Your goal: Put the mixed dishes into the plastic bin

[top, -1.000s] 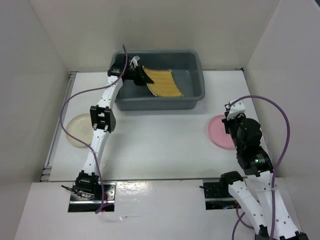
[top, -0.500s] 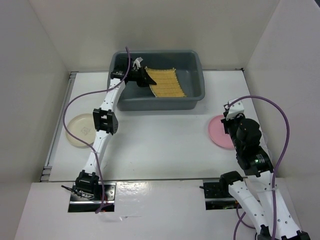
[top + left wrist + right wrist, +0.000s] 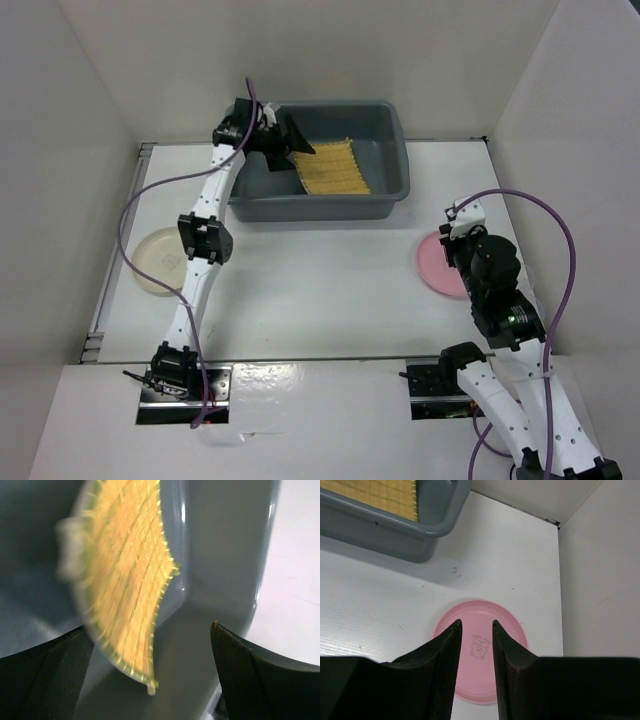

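Note:
The yellow slatted mat (image 3: 335, 168) lies tilted inside the grey-blue plastic bin (image 3: 396, 125), free of any grip. My left gripper (image 3: 285, 140) hangs open over the bin's left end. In the left wrist view the blurred mat (image 3: 125, 580) is loose between the wide-apart fingers of that gripper (image 3: 149, 627). The pink plate (image 3: 437, 262) lies flat on the table at the right. My right gripper (image 3: 476, 623) hovers above the plate (image 3: 512, 630), its jaws partly open with nothing between them. A cream dish (image 3: 155, 262) sits on the table at the left.
White walls close in the table on the left, back and right. The bin (image 3: 395, 535) stands at the back centre, up and left of the pink plate. The left arm's purple cable (image 3: 135, 210) loops over the table's left side.
My left gripper has opened and let go of the mat, which has dropped into the bin; the gripper still hangs over the bin's left end. My right gripper's jaws have parted over the pink plate.

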{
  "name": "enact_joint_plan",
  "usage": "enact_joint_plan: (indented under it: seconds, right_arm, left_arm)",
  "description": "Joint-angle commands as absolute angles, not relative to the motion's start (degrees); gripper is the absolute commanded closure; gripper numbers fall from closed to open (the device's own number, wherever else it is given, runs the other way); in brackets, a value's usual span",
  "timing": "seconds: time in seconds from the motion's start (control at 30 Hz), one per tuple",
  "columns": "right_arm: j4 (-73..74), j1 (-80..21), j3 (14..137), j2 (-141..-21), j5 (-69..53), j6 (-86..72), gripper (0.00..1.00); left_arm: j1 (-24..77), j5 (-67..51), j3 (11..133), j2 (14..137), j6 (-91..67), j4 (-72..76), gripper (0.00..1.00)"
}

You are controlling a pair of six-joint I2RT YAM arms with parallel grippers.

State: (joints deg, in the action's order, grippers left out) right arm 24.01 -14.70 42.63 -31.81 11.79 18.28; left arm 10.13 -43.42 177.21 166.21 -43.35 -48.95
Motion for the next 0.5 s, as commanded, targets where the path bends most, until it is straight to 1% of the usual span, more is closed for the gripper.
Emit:
enact_joint_plan:
  seconds: [0.0, 0.07, 0.1, 0.17, 0.23, 0.3, 0.37, 0.4, 0.43, 0.47]
  right_arm:
    - [21.2, -15.5, 42.5, -32.1, 12.1, 18.0, 0.64]
    - [21.2, -16.1, 42.5, -32.7, 12.1, 18.0, 0.63]
    - [21.2, -16.1, 42.5, -32.7, 12.1, 18.0, 0.63]
    - [21.7, -16.6, 42.5, -33.3, 11.6, 18.0, 0.63]
    - [21.7, -16.6, 42.5, -33.3, 11.1, 18.0, 0.63]
    - [21.7, -16.6, 42.5, -33.9, 10.5, 18.0, 0.63]
    - [22.2, -16.6, 42.5, -34.5, 9.9, 18.0, 0.63]
    - [22.2, -16.6, 42.5, -34.5, 9.9, 18.0, 0.63]
    - [22.2, -16.6, 42.5, -34.5, 9.9, 18.0, 0.61]
    - [22.2, -16.6, 42.5, -34.5, 9.9, 18.0, 0.61]
  left_arm:
    - [9.7, -28.6, 179.6, 146.8, -33.8, -57.5, 0.00]
    - [9.7, -19.0, 179.6, 139.4, -28.8, -66.0, 0.00]
    - [9.7, -10.6, 179.6, 137.5, -28.7, -68.6, 0.00]
    - [9.7, -7.3, 179.6, 134.0, -27.5, -74.5, 0.00]
    - [8.3, -8.3, 174.1, 131.2, -26.8, -74.5, 0.00]
    - [8.3, -7.0, 171.1, 127.5, -27.3, -74.5, 0.00]
    - [8.3, 1.4, 167.9, 122.5, -28.3, -74.5, 0.00]
    - [8.3, 6.5, 164.9, 120.0, -30.0, -74.5, 0.00]
    - [8.3, 17.7, 160.4, 113.4, -32.1, -74.5, 0.00]
    - [7.7, 23.1, 148.1, 109.6, -35.0, -74.5, 0.00]
